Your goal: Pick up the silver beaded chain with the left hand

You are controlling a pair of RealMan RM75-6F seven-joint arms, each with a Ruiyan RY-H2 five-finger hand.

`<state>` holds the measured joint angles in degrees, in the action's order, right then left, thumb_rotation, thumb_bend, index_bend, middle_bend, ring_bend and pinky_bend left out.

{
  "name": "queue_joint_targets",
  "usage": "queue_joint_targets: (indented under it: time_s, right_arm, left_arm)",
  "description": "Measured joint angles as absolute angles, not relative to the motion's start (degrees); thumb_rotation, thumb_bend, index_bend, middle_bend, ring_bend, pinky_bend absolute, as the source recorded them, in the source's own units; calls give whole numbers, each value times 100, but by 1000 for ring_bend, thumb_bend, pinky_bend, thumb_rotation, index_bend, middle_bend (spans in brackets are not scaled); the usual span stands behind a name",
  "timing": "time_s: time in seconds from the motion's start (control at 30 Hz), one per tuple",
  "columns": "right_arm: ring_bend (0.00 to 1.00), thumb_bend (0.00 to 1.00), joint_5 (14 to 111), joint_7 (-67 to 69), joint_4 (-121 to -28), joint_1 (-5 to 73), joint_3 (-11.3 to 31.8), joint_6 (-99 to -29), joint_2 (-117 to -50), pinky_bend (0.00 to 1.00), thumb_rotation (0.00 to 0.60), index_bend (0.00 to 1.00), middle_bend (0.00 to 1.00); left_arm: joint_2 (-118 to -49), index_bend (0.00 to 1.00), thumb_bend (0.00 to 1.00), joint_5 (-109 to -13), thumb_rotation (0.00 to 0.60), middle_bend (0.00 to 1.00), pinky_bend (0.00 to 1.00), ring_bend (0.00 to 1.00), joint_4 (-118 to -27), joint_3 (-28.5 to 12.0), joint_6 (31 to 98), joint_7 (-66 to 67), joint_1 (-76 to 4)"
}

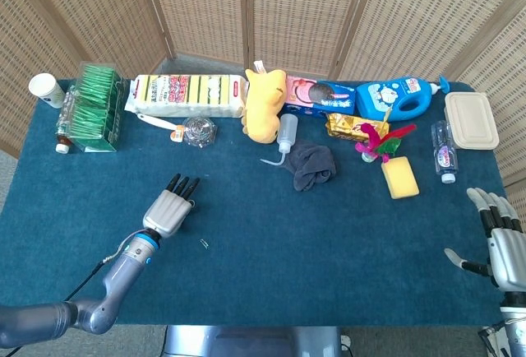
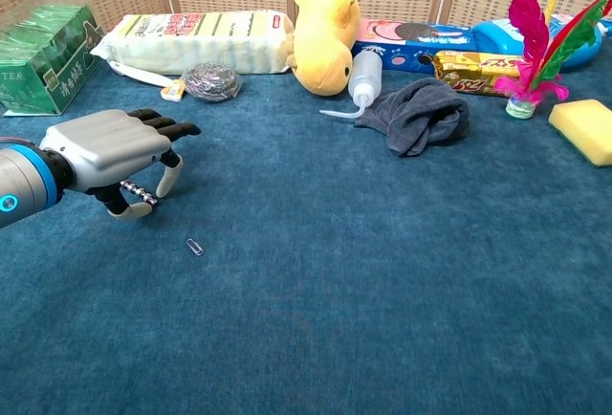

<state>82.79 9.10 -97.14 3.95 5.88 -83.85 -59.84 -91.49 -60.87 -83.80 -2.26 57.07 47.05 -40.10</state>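
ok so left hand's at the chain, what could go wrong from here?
1. The silver beaded chain shows only as a short stretch under the left hand; a thumb-and-finger pinch may let it slip.
2. A paper clip lies close by on the blue cloth; dragging fingers could sweep it along.

Silver beaded chain (image 2: 139,191): short string of small round metallic beads, mostly dark and glinting. Seen in the chest view only, as a brief run of beads slanting slightly down toward the right, under the palm of the left hand (image 2: 120,152) between thumb and curled fingers; whether it is lifted or touching the cloth cannot be told. Location: left half of the blue-covered table (image 2: 382,291), nearer the front edge than the back. Head view: hidden beneath the hand.
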Motion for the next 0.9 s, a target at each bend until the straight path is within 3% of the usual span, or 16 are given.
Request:
queue_joint_targets:
  time_s: [0.57, 0.9]
  right_arm:
    - [0, 12, 8307, 988, -9728, 391, 577, -8388, -5954, 0, 600, 0, 0]
    - [0, 14, 8324, 1075, -9725, 397, 571, -8372, -5936, 0, 600, 0, 0]
  left_arm:
    - [-9168, 494, 639, -6003, 600, 0, 0, 0, -8327, -172, 5771, 4790, -4056]
    - [-9222, 553, 688, -5996, 600, 0, 0, 0, -8272, -156, 5825, 4809, -4067]
